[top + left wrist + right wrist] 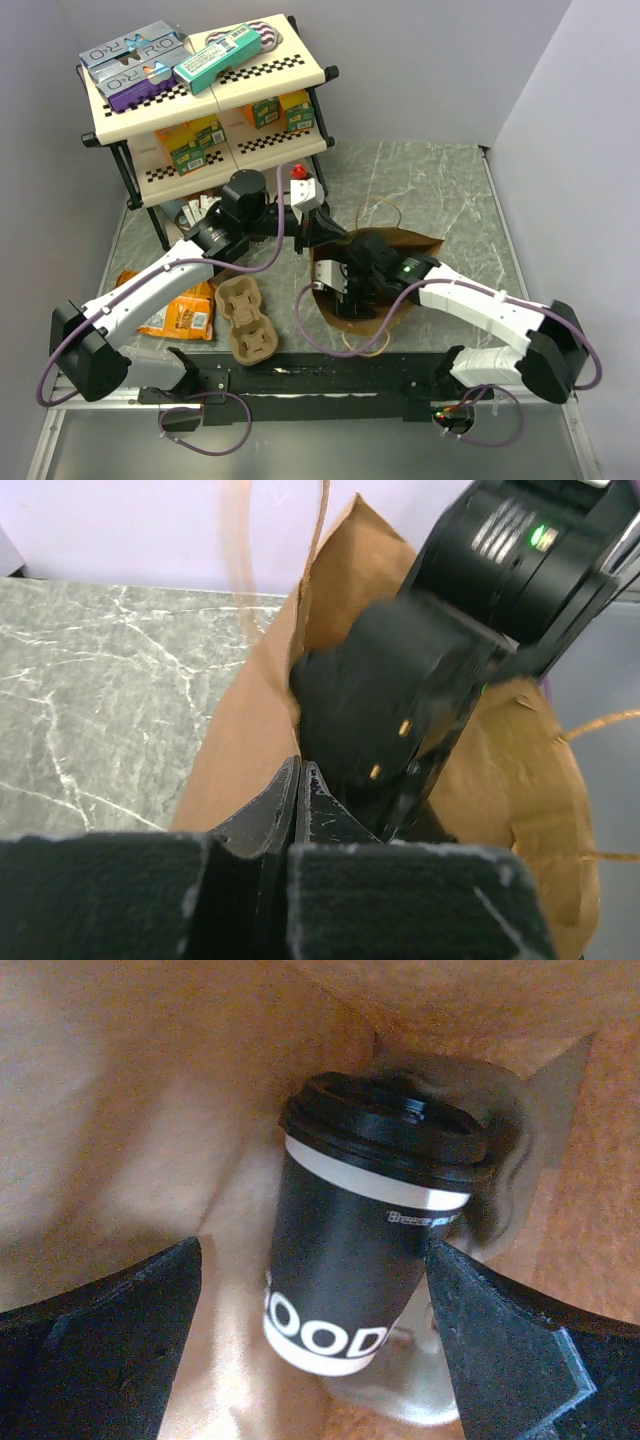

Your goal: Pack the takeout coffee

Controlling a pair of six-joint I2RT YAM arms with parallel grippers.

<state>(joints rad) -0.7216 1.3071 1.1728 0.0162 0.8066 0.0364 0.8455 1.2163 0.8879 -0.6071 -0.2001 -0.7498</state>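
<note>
Coffee cup (350, 1260) inside the paper bag (425, 245), right gripper (312, 1255) spread wide around it.
The black-lidded cup sits deep in the bag near the middle of the table (440, 180); one finger is just beside its wall, the other well apart. The left gripper (299, 780) is closed at the bag's rim; I cannot tell whether it pinches paper.

Paper bag (120, 1110) walls crowd close around the coffee cup (350, 1260), leaving seemingly little room beside the spread jaws.
</note>
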